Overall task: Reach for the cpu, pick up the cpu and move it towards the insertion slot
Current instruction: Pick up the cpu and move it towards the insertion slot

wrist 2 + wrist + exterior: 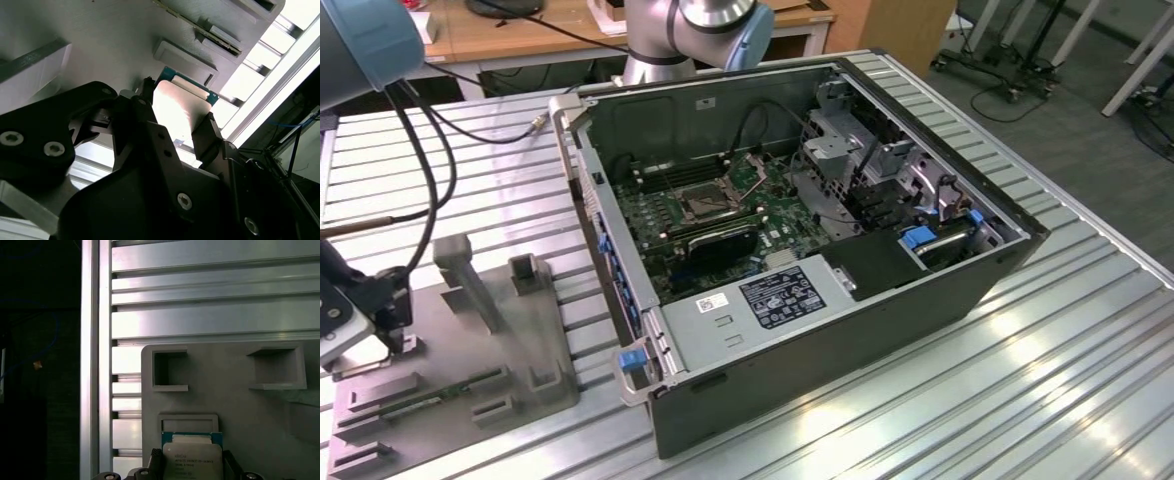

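Pincer (176, 111) clasps the pale silvery, green-rimmed square cpu (186, 99).

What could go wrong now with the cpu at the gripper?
The cpu is at the gripper, close beside a raised frame on the grey fixture; lifted tilted, it might catch there. The insertion slot sits deep inside the open case, near black cables that the arm could perhaps snag.

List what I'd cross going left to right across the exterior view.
gripper → tall post → blue latch → insertion slot → blue drive tab
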Robot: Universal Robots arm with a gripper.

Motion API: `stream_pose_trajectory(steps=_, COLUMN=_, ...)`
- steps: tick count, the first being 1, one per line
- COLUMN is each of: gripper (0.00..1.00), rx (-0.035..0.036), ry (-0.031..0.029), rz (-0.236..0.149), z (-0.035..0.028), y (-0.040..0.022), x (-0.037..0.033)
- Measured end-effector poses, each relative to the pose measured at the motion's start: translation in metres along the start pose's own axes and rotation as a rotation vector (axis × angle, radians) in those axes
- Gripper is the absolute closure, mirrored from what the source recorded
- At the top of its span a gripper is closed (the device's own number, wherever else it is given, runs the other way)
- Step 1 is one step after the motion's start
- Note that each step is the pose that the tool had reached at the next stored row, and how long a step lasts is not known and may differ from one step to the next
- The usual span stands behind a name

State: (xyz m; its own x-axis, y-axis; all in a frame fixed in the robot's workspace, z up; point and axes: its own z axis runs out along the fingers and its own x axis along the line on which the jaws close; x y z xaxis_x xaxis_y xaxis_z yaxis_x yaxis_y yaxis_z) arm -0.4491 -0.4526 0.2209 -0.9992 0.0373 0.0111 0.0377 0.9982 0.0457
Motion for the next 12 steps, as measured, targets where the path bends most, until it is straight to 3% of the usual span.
stream_pose_trajectory(steps=12, gripper=0.45, rx=0.0, ry=0.0001, rz=0.0, z=-0.0044, y=0.0002, x=0.0)
